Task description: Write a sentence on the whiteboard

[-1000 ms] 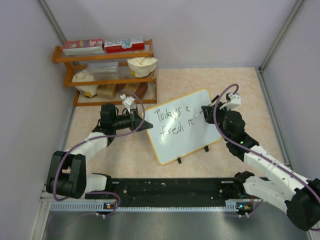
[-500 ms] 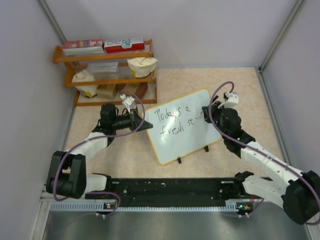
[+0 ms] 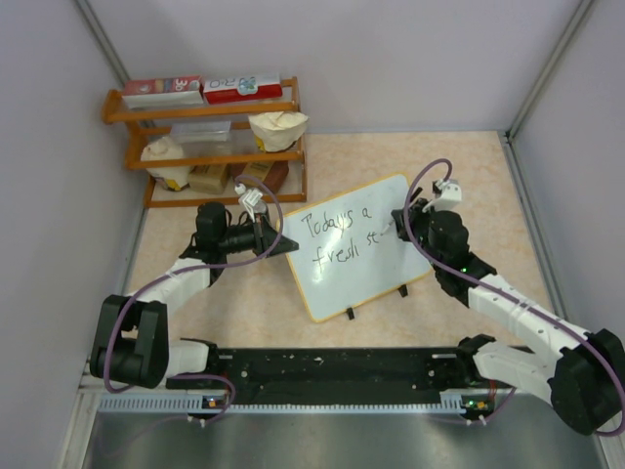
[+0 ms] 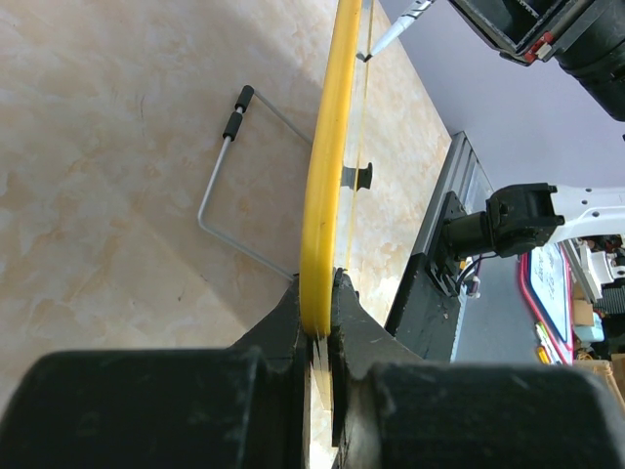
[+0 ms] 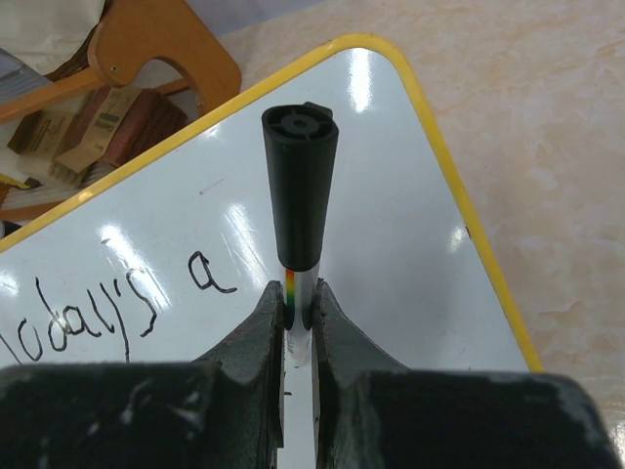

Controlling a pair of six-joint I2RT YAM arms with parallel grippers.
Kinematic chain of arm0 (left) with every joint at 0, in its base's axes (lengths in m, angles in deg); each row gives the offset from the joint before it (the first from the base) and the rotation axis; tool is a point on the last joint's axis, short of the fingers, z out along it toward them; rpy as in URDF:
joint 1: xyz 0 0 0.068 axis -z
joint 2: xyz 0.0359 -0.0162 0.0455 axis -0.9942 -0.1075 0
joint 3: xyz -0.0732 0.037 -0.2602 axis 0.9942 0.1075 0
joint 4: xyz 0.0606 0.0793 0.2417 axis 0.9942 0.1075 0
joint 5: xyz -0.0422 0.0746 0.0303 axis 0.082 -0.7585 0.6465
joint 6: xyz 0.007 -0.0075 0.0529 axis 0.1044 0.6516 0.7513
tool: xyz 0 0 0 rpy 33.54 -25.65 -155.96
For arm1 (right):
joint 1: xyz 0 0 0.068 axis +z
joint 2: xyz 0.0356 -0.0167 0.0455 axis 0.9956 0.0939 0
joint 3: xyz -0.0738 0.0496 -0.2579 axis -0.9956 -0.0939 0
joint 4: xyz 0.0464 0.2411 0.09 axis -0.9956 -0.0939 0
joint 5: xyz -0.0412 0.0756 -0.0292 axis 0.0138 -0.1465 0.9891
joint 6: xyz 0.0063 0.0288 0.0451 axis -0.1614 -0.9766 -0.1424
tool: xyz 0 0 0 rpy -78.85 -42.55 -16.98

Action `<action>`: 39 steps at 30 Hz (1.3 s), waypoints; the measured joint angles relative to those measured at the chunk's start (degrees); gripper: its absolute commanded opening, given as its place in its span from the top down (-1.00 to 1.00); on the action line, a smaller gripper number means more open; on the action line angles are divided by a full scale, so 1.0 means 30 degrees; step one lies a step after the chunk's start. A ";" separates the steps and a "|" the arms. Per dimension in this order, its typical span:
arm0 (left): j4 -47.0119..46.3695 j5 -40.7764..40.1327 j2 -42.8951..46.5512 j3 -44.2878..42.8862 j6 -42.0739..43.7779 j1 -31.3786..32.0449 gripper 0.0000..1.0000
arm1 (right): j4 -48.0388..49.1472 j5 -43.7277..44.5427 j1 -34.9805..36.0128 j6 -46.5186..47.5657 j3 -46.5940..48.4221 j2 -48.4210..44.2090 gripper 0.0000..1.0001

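The whiteboard (image 3: 366, 264) with a yellow frame stands tilted at mid-table. Black marker words (image 3: 337, 225) on it read "Today's a" above "fresh st". My left gripper (image 3: 289, 246) is shut on the board's left edge; the yellow frame (image 4: 327, 176) runs between its jaws in the left wrist view. My right gripper (image 3: 398, 223) is shut on a white marker with a black cap end (image 5: 299, 191), the tip held against the board (image 5: 391, 244) near the end of the second line. The tip itself is hidden in the right wrist view.
A wooden shelf (image 3: 210, 147) with boxes and bags stands at the back left. The board's wire stand (image 4: 234, 186) rests on the tabletop behind it. A black rail (image 3: 332, 376) runs along the near edge. Grey walls close in both sides.
My right gripper with the marker has shifted slightly left and toward the board near the end of "fresh st". The left gripper and board have not moved.
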 measured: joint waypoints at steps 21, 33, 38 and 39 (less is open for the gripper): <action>-0.0007 0.0007 0.0007 0.0000 0.0000 0.0000 1.00 | -0.0903 -0.0204 0.0000 0.0015 -0.0197 -0.0328 1.00; -0.0007 0.0015 0.0000 0.0000 0.0007 0.0000 1.00 | -0.1428 0.0481 -0.0051 0.0175 0.0248 -0.0284 1.00; -0.0015 0.0015 0.0007 0.0000 0.0015 0.0000 1.00 | -0.1348 0.0532 -0.0124 0.0306 0.0860 -0.0211 1.00; -0.0015 0.0015 0.0007 0.0000 0.0015 0.0000 1.00 | -0.1260 0.0532 -0.0124 0.0321 0.0903 -0.0182 1.00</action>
